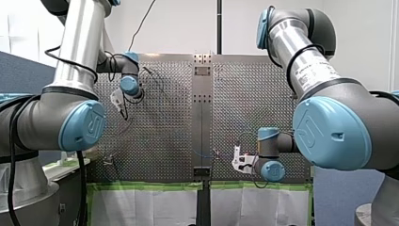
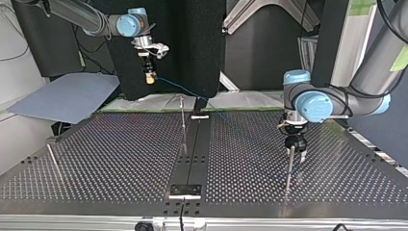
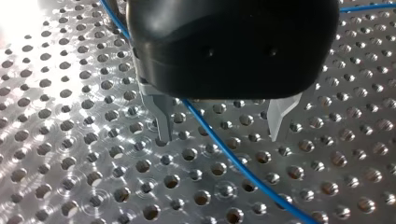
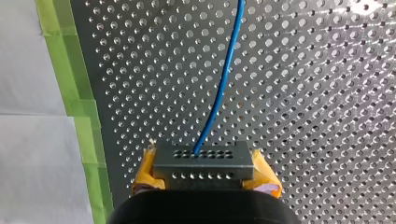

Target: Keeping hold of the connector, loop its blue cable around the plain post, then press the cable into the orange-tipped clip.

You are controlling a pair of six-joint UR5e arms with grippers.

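Front view: my left gripper hangs over the far part of the perforated table, my right gripper is low near the table's near edge, and a short bit of the blue cable shows just beside it toward the centre strip; jaws too small to read here. Top view: my right gripper is up high at the view's left, yellow pads pinching the connector, and the cable drops from it toward the middle post; can't tell if it touches that post. My left gripper is low at the view's right, right at the top of a thin post; touching or apart, can't tell, nor which post is plain and which orange-tipped. Left wrist view: my metal fingers are spread and grip nothing, and the cable lies on the table under them, crossing the gap slantwise, closer to one finger. Right wrist view: my pads are pressed on both sides of the grey connector, and the cable runs out of its face straight ahead, away from me over the holes, w/ green tape along the table edge beside me. Judging by this, my left arm is nearer the thin post & the slack, so the loop turns on carrying the connector end round a post. No container shows
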